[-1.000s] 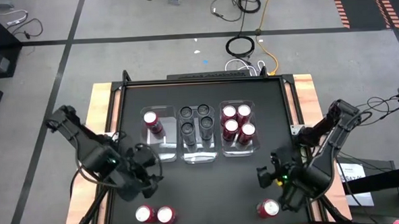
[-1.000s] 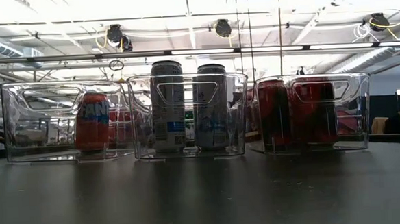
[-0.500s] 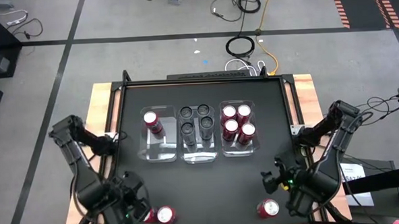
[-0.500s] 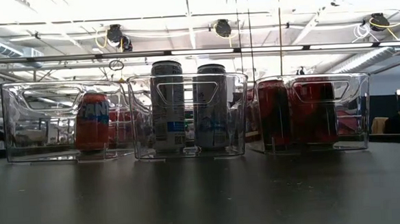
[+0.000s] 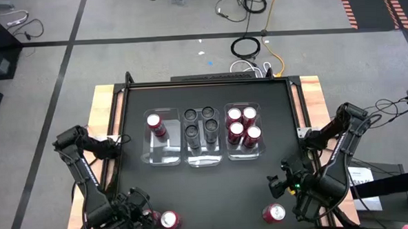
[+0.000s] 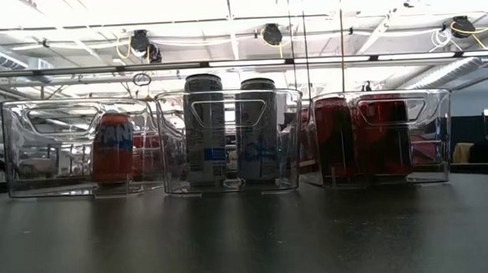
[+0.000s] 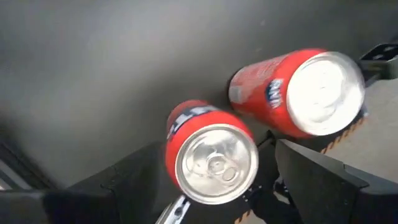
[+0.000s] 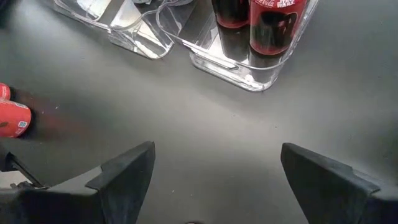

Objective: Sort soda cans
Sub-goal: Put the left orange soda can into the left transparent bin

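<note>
Black tabletop (image 5: 207, 187) with three clear bins in a row toward its far side: left bin (image 5: 163, 152) holds one red can, middle bin (image 5: 202, 156) four dark cans (image 5: 200, 125), right bin (image 5: 246, 153) four red cans (image 5: 242, 126). Three red cans remain loose along the near edge, all upright.

Your left gripper (image 7: 211, 205) hovers above the near left corner, its fingers spread wide over one loose can (image 7: 210, 152); in the left wrist view that can stands upright below the fingers, its silvery top facing the camera, not yet clamped. The second loose can (image 5: 170, 219) stands just beside it, toward the table's middle, so you should judge the clearance on that side before closing.

Your right gripper (image 8: 214, 186) hovers with fingers wide over bare table, in front of the right bin. The third loose can (image 5: 274, 213) lies nearer the table edge than this gripper and slightly inward. Each arm is thus nearest its own side's loose cans.
</note>
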Controlling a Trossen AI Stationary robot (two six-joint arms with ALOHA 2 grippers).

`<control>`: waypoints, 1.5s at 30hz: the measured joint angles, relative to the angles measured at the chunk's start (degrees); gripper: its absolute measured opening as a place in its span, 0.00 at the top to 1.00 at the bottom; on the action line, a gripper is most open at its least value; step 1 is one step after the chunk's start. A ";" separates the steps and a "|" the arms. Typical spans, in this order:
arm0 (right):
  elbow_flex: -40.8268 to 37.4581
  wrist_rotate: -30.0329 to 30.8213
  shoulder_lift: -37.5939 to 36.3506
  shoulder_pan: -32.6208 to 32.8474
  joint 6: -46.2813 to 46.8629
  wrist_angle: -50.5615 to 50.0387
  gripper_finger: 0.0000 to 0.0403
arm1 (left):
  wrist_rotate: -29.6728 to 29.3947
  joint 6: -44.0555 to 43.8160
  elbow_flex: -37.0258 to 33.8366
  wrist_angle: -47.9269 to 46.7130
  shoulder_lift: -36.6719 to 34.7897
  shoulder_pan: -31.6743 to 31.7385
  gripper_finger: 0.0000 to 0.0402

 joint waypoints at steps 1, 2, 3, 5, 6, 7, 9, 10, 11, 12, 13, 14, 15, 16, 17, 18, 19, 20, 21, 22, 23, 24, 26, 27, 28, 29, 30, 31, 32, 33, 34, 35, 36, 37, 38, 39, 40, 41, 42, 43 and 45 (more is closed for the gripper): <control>0.00 0.00 0.00 0.00 0.01 0.01 0.15 | 0.58 -0.14 -0.02 0.00 0.41 0.00 0.22; 0.00 0.00 0.00 0.00 0.03 0.04 0.15 | 0.70 -0.22 -0.04 0.00 0.86 -0.02 0.22; 0.00 0.00 0.00 0.00 0.03 0.09 0.15 | 0.75 -0.31 -0.04 0.08 1.22 -0.04 0.22; 0.00 0.00 0.00 0.00 0.03 0.39 0.15 | 0.85 -0.33 -0.04 0.25 1.96 -0.02 0.22; 0.00 0.00 0.00 0.00 0.03 0.43 0.15 | 0.93 -0.35 -0.04 0.62 2.29 -0.02 0.22; 0.00 0.00 0.00 0.00 0.03 0.44 0.15 | 0.94 -0.35 -0.04 1.13 2.58 -0.02 0.22; 0.00 0.00 0.00 0.00 0.04 0.45 0.15 | 1.12 -0.35 -0.04 1.32 3.16 -0.02 0.22; 0.00 -0.02 0.00 0.00 0.06 0.48 0.15 | 1.31 -0.35 -0.04 1.27 3.47 -0.02 0.22; 0.00 -0.02 0.00 0.00 0.06 0.48 0.15 | 1.77 -0.34 -0.04 1.28 3.80 -0.02 0.22; 0.00 -0.02 0.00 0.00 0.06 0.50 0.15 | 2.06 -0.35 -0.04 1.26 4.17 -0.02 0.22; 0.00 -0.02 0.00 0.00 0.06 0.54 0.15 | 2.23 -0.35 -0.04 1.27 4.56 -0.02 0.22; 0.00 -0.02 0.00 0.00 0.06 0.64 0.15 | 2.62 -0.35 -0.04 1.34 4.91 -0.02 0.22; 0.00 -0.02 0.00 0.00 0.06 0.75 0.15 | 2.84 -0.33 -0.04 1.58 5.29 -0.02 0.22; 0.00 -0.02 0.00 0.00 0.06 0.82 0.15 | 2.95 -0.24 -0.02 1.83 5.68 -0.02 0.22; 0.00 -0.02 0.00 0.00 0.06 0.83 0.15 | 2.96 -0.02 0.05 2.11 6.03 -0.02 0.22; 0.00 -0.02 0.00 0.00 0.06 0.83 0.15 | 2.97 0.00 0.10 2.24 6.35 -0.02 0.22; 0.00 -0.03 0.00 0.00 0.06 0.82 0.15 | 2.95 0.00 0.13 2.26 6.57 -0.02 0.22; 0.00 -0.02 0.00 0.00 0.06 0.83 0.15 | 2.96 0.00 0.17 2.25 6.84 -0.02 0.22; 0.00 -0.03 0.00 0.00 0.06 0.83 0.15 | 2.95 0.00 0.17 2.26 7.01 -0.02 0.22; 0.00 -0.04 0.00 0.00 0.06 0.83 0.15 | 2.93 0.00 0.17 2.26 7.13 -0.02 0.22; 0.00 -0.04 0.00 0.00 0.06 0.83 0.15 | 2.93 0.01 0.17 2.30 7.17 -0.02 0.22; 0.00 -0.04 0.00 0.00 0.06 0.83 0.15 | 2.93 0.00 0.16 2.32 7.19 -0.02 0.22; 0.00 -0.04 0.00 0.00 0.06 0.84 0.15 | 2.93 0.04 0.12 2.37 7.22 0.00 0.22; 0.00 -0.03 0.00 0.00 0.06 0.91 0.15 | 2.93 0.04 0.11 2.35 7.23 0.00 0.22; 0.00 -0.04 0.00 0.00 0.06 1.01 0.15 | 2.93 0.03 0.11 2.32 7.25 0.00 0.22; 0.00 -0.04 0.00 0.00 0.07 1.11 0.15 | 2.95 0.02 0.11 2.30 7.25 0.00 0.22; 0.00 -0.04 0.00 0.00 0.06 1.14 0.15 | 2.93 0.02 0.11 2.28 7.27 0.00 0.22; 0.00 -0.04 0.00 0.00 0.06 1.16 0.15 | 2.93 0.02 0.10 2.28 7.29 0.06 0.22; 0.00 -0.04 0.00 0.00 0.06 1.18 0.15 | 2.95 0.02 0.09 2.28 7.29 0.10 0.22; 0.00 -0.04 0.00 0.00 0.06 1.18 0.15 | 2.95 0.02 0.17 2.22 7.30 0.09 0.22; 0.00 -0.04 0.00 0.00 0.08 1.18 0.15 | 2.95 -0.01 0.32 2.15 7.31 0.09 0.22; 0.00 -0.04 0.00 0.00 0.07 1.17 0.15 | 2.95 -0.02 0.48 2.05 7.33 0.09 0.22; 0.00 -0.04 0.00 0.00 0.06 1.18 0.15 | 2.97 -0.02 0.68 1.95 7.33 0.09 0.22; 0.00 -0.04 0.00 0.00 0.07 1.18 0.15 | 2.97 0.01 0.88 1.81 7.34 0.09 0.22; 0.00 -0.04 0.00 0.00 0.07 1.18 0.15 | 2.97 0.09 1.06 1.76 7.36 0.09 0.22; 0.00 -0.04 0.00 0.00 0.06 1.18 0.15 | 2.97 0.09 1.16 1.76 7.38 0.09 0.22; 0.00 -0.04 0.00 0.00 0.06 1.18 0.15 | 2.95 0.09 1.20 1.80 7.40 0.09 0.22; 0.00 -0.04 0.00 0.00 0.06 1.18 0.15 | 2.93 0.09 1.20 1.83 7.41 0.09 0.22; 0.00 -0.04 0.00 0.00 0.07 1.20 0.15 | 2.87 0.09 1.20 1.82 7.42 0.09 0.22; 0.00 -0.04 0.00 0.00 0.07 1.22 0.15 | 2.71 0.09 1.20 1.80 7.42 0.09 0.22; 0.00 -0.04 0.00 0.00 0.06 1.22 0.15 | 2.24 0.10 1.20 1.75 7.44 0.09 0.22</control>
